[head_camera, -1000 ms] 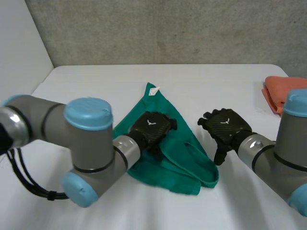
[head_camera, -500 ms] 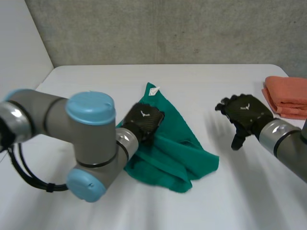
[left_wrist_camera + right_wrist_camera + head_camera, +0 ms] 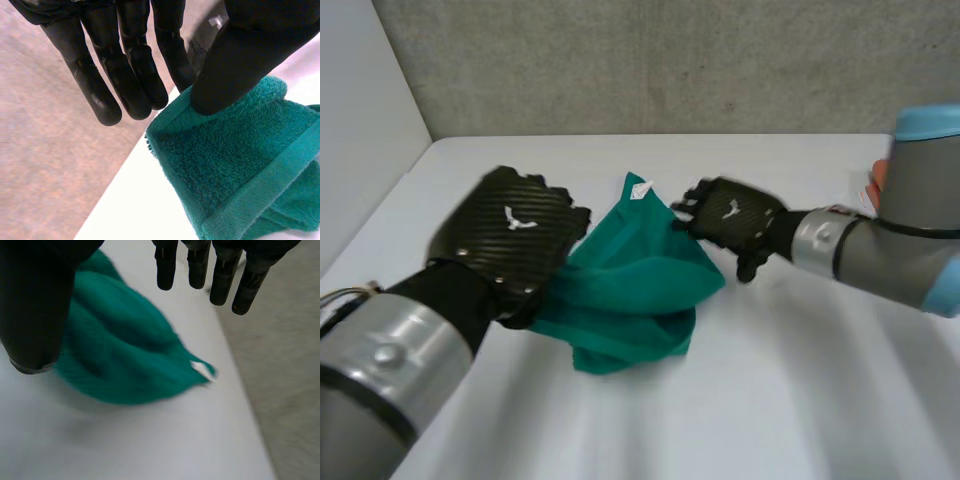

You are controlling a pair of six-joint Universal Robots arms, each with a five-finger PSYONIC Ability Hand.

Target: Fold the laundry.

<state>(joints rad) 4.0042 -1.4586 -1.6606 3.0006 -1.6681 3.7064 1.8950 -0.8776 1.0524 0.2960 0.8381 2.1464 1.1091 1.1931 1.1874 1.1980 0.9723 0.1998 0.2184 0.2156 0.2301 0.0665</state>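
A green towel (image 3: 630, 280) lies bunched in the middle of the white table (image 3: 770, 380), with a white tag (image 3: 642, 189) at its far corner. My left hand (image 3: 510, 235) is raised at the towel's left side. In the left wrist view its thumb (image 3: 240, 55) pinches the towel's hemmed corner (image 3: 225, 160) against straight fingers (image 3: 125, 65). My right hand (image 3: 730, 215) hovers at the towel's far right edge. In the right wrist view its fingers (image 3: 200, 260) are straight and spread above the towel (image 3: 125, 355), near the tag (image 3: 201, 369), and they hold nothing.
A folded orange cloth (image 3: 871, 185) peeks out behind my right arm at the table's right side. A grey wall runs along the table's far edge. White tabletop stretches in front of and to the right of the towel.
My left hand has closed on the towel's left corner and lifted it up and towards the left, bunching the towel. My right hand swung out to the right, then came back to the towel's far right edge.
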